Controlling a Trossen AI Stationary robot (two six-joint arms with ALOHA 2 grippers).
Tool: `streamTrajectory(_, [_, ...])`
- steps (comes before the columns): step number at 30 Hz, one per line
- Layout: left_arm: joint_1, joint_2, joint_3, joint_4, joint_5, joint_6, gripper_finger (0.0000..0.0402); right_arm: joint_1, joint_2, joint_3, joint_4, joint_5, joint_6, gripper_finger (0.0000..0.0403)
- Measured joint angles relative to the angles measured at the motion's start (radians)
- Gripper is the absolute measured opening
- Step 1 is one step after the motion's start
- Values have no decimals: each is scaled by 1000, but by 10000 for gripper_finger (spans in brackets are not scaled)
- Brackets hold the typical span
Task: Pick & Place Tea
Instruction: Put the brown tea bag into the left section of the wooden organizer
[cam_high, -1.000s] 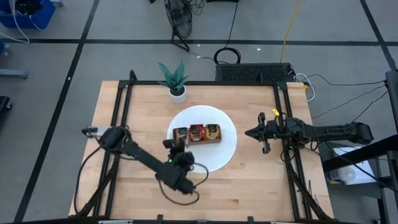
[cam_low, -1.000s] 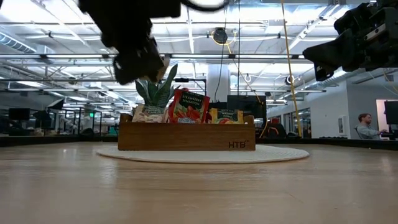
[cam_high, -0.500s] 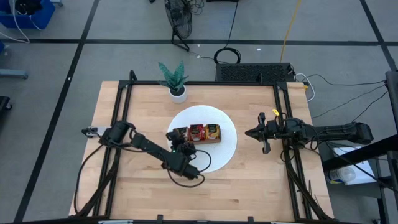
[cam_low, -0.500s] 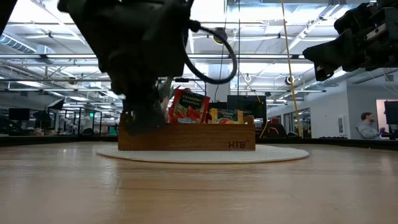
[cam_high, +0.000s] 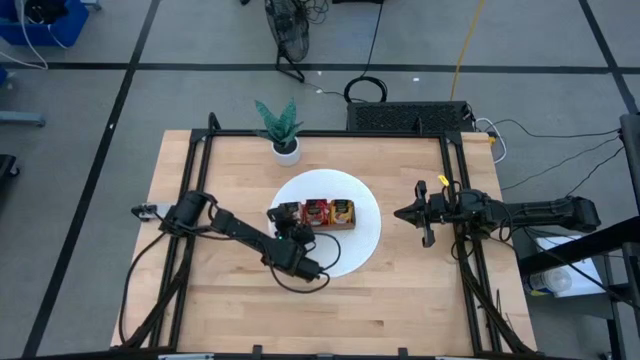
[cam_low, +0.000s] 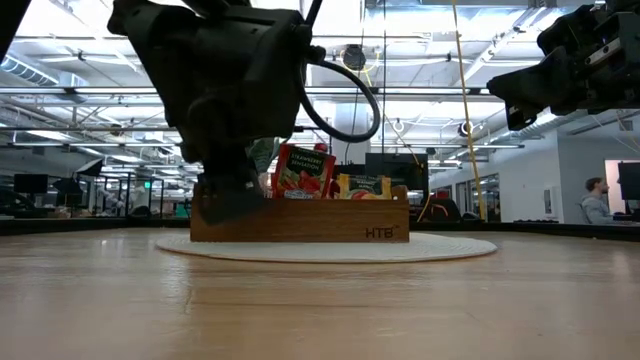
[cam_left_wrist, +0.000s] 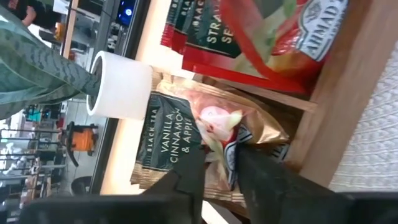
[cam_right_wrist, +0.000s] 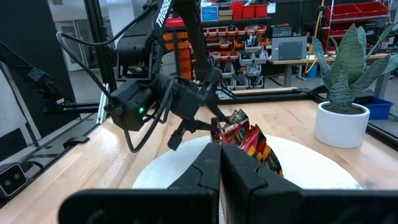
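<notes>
Starting at your left, the left gripper (cam_high: 291, 222) is hanging low over the left-end compartment of the brown wooden three-compartment tray (cam_low: 300, 222), which is sitting on the round white mat (cam_high: 366, 236) at the middle of the bench (cam_high: 400, 300). In the left wrist view its fingers (cam_left_wrist: 258, 174) are standing slightly parted, straddling the top edge of a pale beige tea sachet with dark green panel (cam_left_wrist: 186, 146) that is already lodged in that compartment; whether the fingers are touching it you cannot tell, but nothing is being lifted. The sachet is lying directly ahead of and below the fingertips, standing on edge with its flat face parallel to the tray's long front side, so any withdrawal is likely best made straight up along that face.

Moving right, red tea sachets with a green mark (cam_low: 303, 172) are filling the middle compartment and orange-yellow tea sachets (cam_low: 364, 187) the right one.

At your far right, the right gripper (cam_high: 405, 213) is waiting off the mat, fingers pressed together and holding nothing; the left arm is clearly nearer.
</notes>
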Motion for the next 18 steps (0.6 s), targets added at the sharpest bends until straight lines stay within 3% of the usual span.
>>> streamTrajectory(9, [0,5,76,-133,83,-89,171,0,0,0,0,0,0,4])
streamTrajectory(18, [-2,7,151,-172,104,-28,193,0,0,0,0,0,0,4])
